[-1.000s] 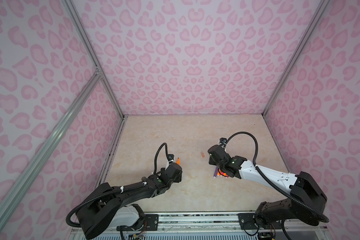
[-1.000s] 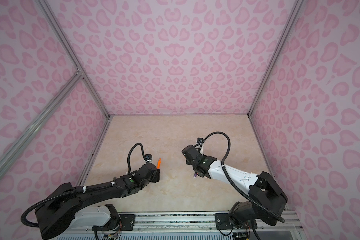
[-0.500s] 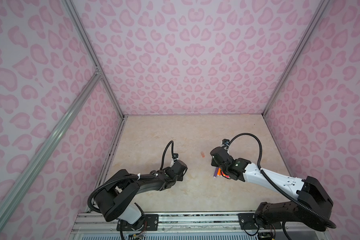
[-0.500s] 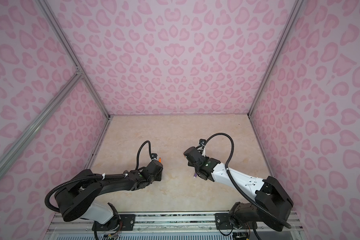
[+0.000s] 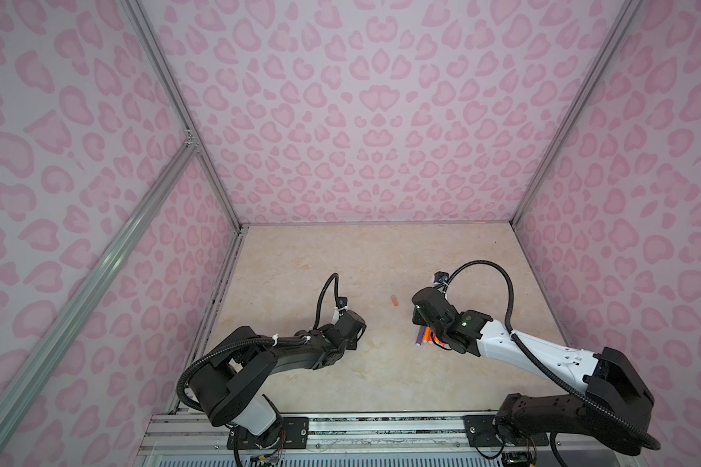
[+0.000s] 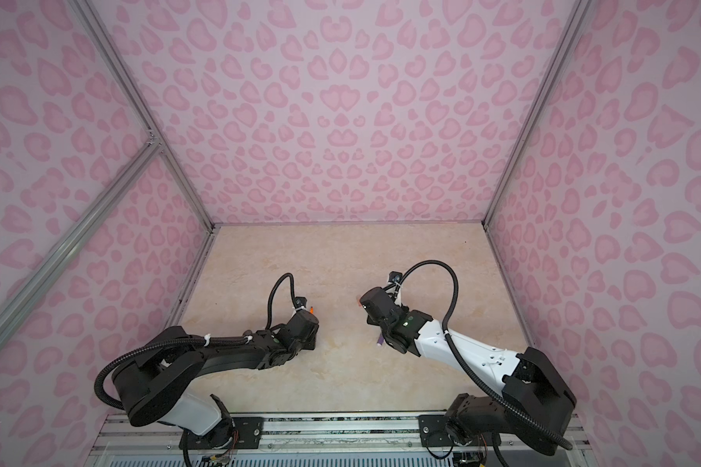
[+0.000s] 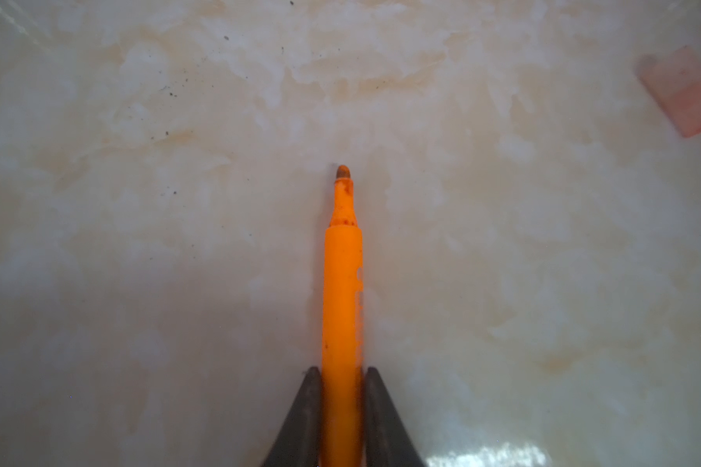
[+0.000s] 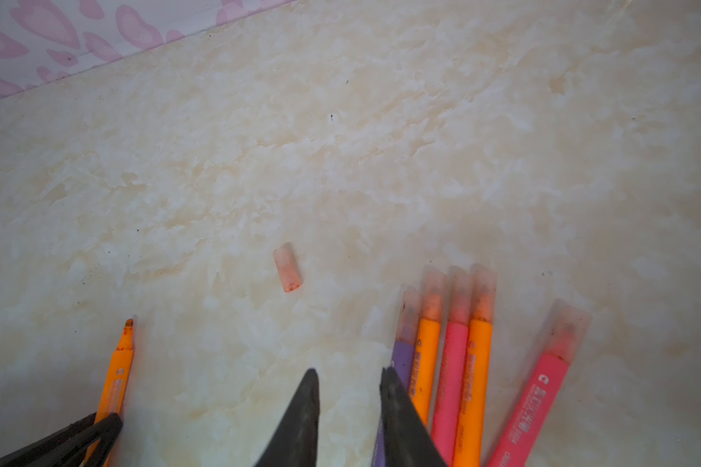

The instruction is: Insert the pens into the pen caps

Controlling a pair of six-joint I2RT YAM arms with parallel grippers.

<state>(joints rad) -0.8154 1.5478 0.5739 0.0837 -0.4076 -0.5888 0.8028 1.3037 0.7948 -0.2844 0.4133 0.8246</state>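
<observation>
Beige marbled desk (image 5: 340, 258), pink heart-print walls (image 5: 361, 121). Left end effector (image 7: 343, 374) clamped tight on the uncapped orange pen (image 7: 340, 283), tip sticking out ahead of the jaws. Right end effector (image 8: 349, 376) has a narrow gap with nothing in it, just beside five capped pens (image 8: 454, 364) lying on the desk. Loose cap (image 8: 287, 269) lies alone between the arms.

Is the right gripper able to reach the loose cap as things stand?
Probably yes: the right gripper is empty with jaws apart, and only bare table lies between it and the cap.
</observation>
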